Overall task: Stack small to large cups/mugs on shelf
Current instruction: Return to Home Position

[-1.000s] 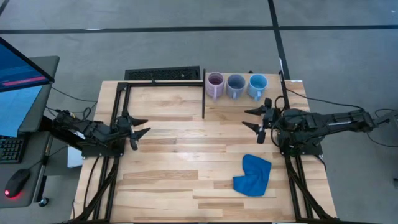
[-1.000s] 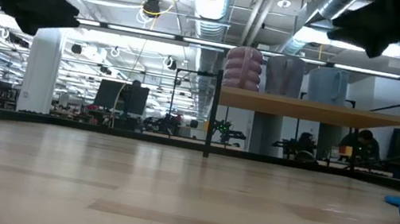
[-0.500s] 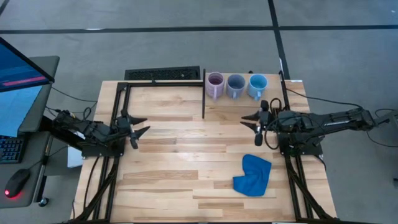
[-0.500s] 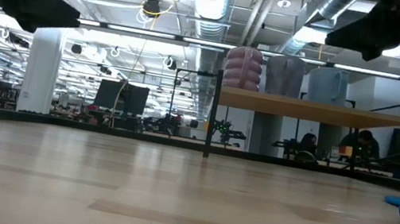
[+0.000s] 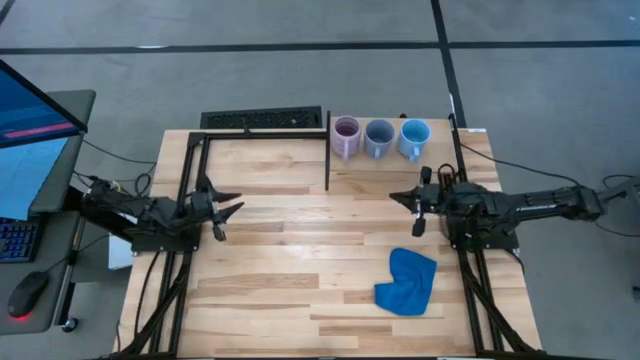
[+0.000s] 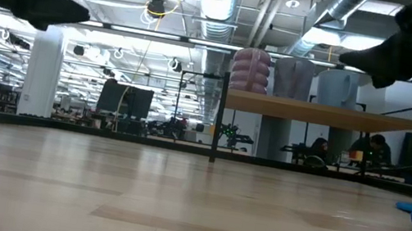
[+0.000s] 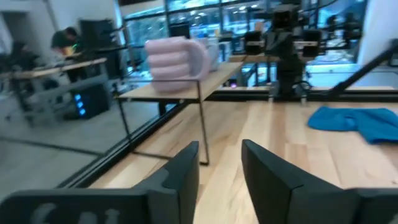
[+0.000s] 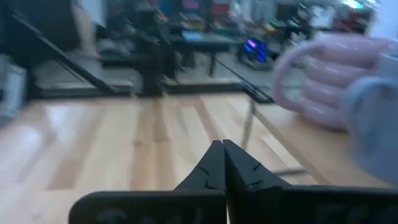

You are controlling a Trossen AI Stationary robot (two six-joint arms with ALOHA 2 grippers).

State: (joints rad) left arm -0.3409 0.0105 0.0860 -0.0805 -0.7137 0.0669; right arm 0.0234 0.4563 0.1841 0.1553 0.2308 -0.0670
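So all three mugs were lined up in a row on the shelf [image 6: 355, 118], at the far right end of the table [image 5: 270, 290]. The purple mug [image 5: 346, 135] sat nearest the shelf's black upright bar, the grey-blue mug [image 5: 380, 136] was in the middle, and the light blue mug [image 5: 414, 136] was furthest right. They were side by side, upright, open ends up, not nested in each other.

The right gripper [image 5: 397, 197] hung above the table just in front of the shelf. It wasn't touching anything, and its fingers were pinched together with nothing between them. The blue cloth [image 5: 407, 281] lay crumpled on the table, nearer the front edge than that arm.

The left gripper [image 5: 228, 212] hovered way over on the left side, well apart from the shelf. Its fingers had a clear gap between them and it was holding nothing.
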